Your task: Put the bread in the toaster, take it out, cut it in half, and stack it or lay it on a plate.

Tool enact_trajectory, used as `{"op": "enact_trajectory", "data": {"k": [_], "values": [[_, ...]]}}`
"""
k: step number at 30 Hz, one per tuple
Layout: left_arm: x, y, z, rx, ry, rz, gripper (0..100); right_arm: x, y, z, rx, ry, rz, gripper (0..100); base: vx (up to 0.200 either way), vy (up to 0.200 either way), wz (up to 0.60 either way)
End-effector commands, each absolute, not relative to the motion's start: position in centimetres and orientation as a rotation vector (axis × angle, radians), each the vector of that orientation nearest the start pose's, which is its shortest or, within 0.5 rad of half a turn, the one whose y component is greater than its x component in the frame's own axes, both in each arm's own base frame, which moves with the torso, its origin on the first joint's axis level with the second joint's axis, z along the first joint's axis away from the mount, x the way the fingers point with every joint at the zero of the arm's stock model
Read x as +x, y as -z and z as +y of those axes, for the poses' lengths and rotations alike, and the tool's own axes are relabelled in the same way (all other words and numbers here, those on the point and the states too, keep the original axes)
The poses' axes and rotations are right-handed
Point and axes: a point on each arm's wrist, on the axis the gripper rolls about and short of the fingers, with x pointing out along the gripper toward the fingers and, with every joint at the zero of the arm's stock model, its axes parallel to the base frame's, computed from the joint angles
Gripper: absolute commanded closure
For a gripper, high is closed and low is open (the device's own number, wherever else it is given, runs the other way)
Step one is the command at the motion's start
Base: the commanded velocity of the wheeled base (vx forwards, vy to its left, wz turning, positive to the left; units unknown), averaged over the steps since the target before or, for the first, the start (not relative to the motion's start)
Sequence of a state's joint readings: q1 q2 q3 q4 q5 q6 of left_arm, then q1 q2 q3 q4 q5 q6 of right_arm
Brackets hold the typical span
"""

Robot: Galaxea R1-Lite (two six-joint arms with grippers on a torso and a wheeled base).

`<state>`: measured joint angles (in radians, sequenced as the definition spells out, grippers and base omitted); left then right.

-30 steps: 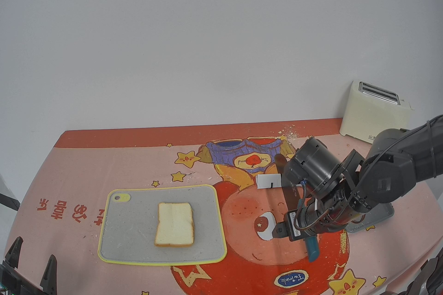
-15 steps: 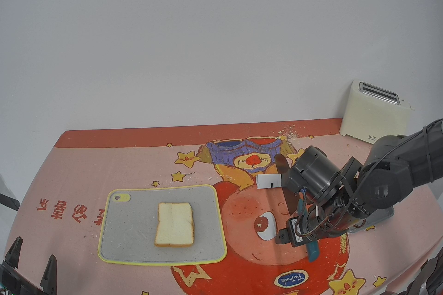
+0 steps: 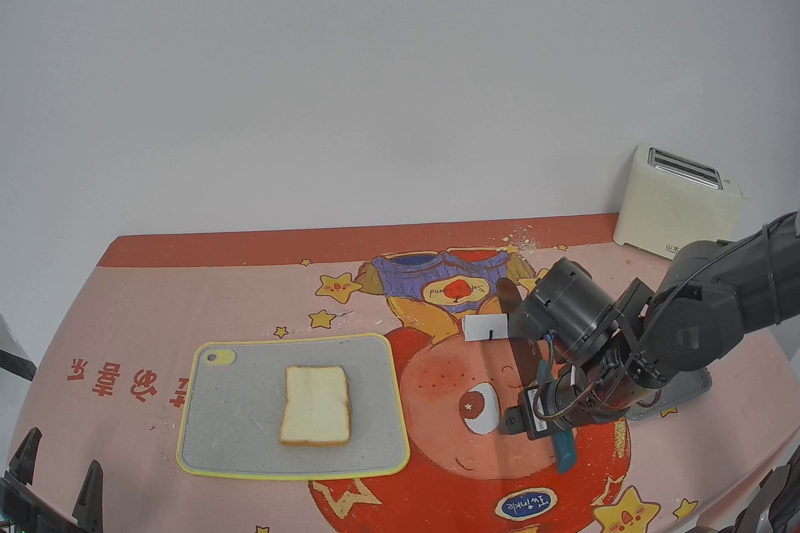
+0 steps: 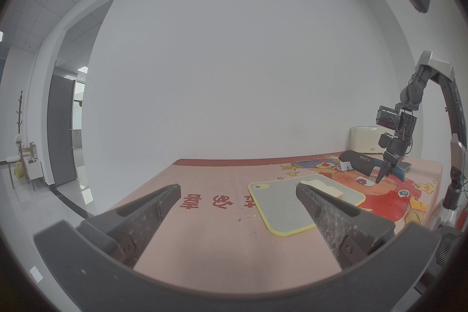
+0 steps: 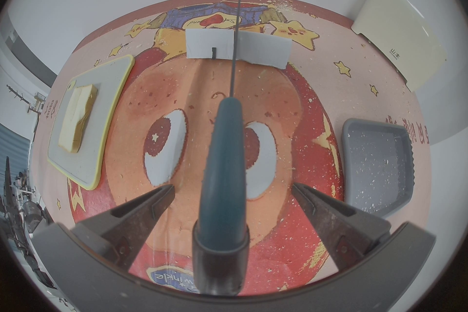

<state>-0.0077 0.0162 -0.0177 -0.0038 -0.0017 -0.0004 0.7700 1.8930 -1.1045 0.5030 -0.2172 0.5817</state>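
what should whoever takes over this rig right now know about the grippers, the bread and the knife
Left gripper: open, holding nothing, low at the table's near left corner.
Right gripper: open, one finger on each side of the knife's teal handle, not closed on it. The blade sits in a white slotted holder.
Bread slice: whole, flat on the grey cutting board. Toaster at the far right; grey tray beside the right arm.
Done: bread is on the board; toasted or not, cannot tell.
Left: grip the knife, halve the slice, put the halves on the tray.
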Motion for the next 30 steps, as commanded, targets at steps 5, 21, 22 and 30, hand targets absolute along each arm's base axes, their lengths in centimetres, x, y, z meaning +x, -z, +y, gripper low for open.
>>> {"op": "enact_trajectory", "data": {"k": [5,21,22,30], "values": [[-2.19,-7.62,0.01,-0.002,0.009,0.008,0,22.23,-11.29,20.57,-0.123,-0.1,1.21,0,0.0,0.0,0.0],[-2.18,-7.63,0.01,-0.002,0.009,0.009,0,21.97,-11.18,20.96,-0.132,-0.111,1.211,100,0.0,0.0,0.0],[-2.19,-7.62,0.01,-0.002,0.008,0.008,0,21.97,-11.18,20.96,-0.132,-0.111,1.211,100,0.0,0.0,0.0],[-2.18,-7.63,0.01,-0.002,0.009,0.009,0,21.89,-11.58,20.88,-0.124,-0.116,1.201,100,0.0,0.0,0.0]]}}
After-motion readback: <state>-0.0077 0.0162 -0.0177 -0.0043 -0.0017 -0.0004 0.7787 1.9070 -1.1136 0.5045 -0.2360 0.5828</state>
